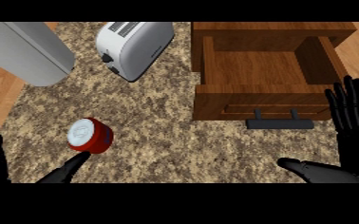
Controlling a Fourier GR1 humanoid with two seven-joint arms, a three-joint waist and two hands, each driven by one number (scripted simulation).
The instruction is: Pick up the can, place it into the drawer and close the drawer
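A red can [91, 135] with a white lid stands upright on the speckled counter at the lower left. My left hand [64, 171] comes in from the bottom edge just below the can, a straight finger reaching its rim; more of the hand shows at the left edge. The wooden drawer [259, 69] stands pulled out at the upper right, with nothing in it and a dark handle [279, 122] on its front. My right hand [344, 118] is open at the right edge beside the drawer's front, fingers straight up, thumb [308, 168] stretched out to the left.
A silver toaster [133, 47] lies at the top centre. A grey metal block [32, 52] sits at the upper left. Bare counter [182, 147] stretches between the can and the drawer front.
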